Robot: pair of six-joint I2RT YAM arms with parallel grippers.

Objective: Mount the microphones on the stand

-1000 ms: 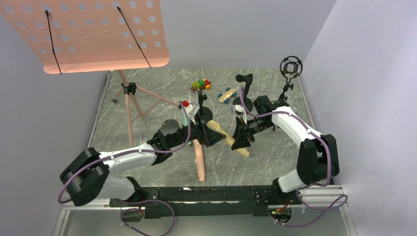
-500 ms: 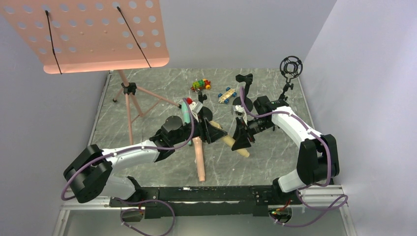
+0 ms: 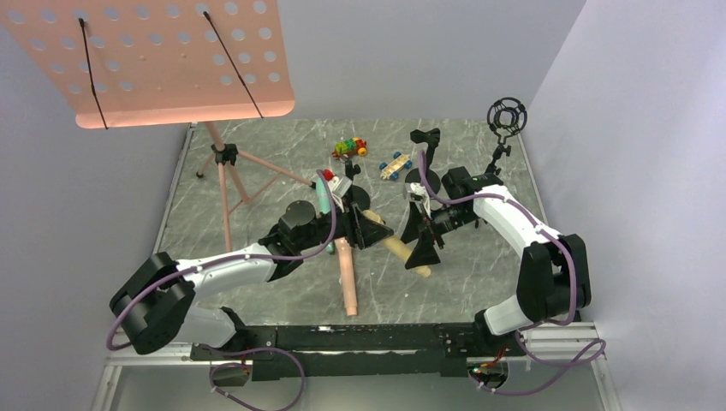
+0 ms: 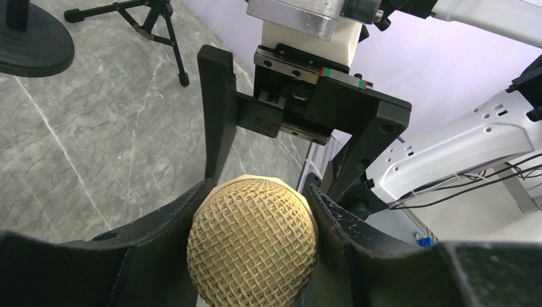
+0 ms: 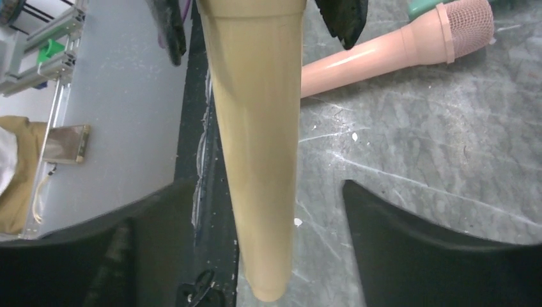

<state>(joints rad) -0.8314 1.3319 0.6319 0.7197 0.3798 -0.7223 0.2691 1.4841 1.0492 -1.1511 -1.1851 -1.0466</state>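
far left there's a big peach-pink music stand [image 3: 163, 60] with a holey desk, tripod legs on the grey marble table [image 3: 479, 257]

next over, the left gripper [image 3: 366, 229] is clamped on the pale yellow microphone [image 4: 252, 249], one finger on each side of its round mesh head. the mesh is a woven gold-tan grid and the wrist view shows both fingers touching it

right behind that wrist is the mint-green microphone [image 3: 323, 199], only a teal sliver showing next to a small black clip stand [image 3: 351, 184], can't tell if it's actually clipped in or just leaning there

the peach-pink microphone [image 3: 346, 276] lies flat on the table just below the left gripper, handle pointing toward the arm bases, pink mesh head up near the fingers

the yellow mic's body is a smooth cream cone that tapers down to a rounded end, running diagonally to the right. the right gripper [image 3: 421, 240] sits around that handle with its jaws spread wide, clear gap on both sides, not touching it

further back are two little colourful toy cars [image 3: 349, 148], a black round-base mic stand [image 3: 425, 181] and, far right, a stand with a ring shock mount [image 3: 507, 116]
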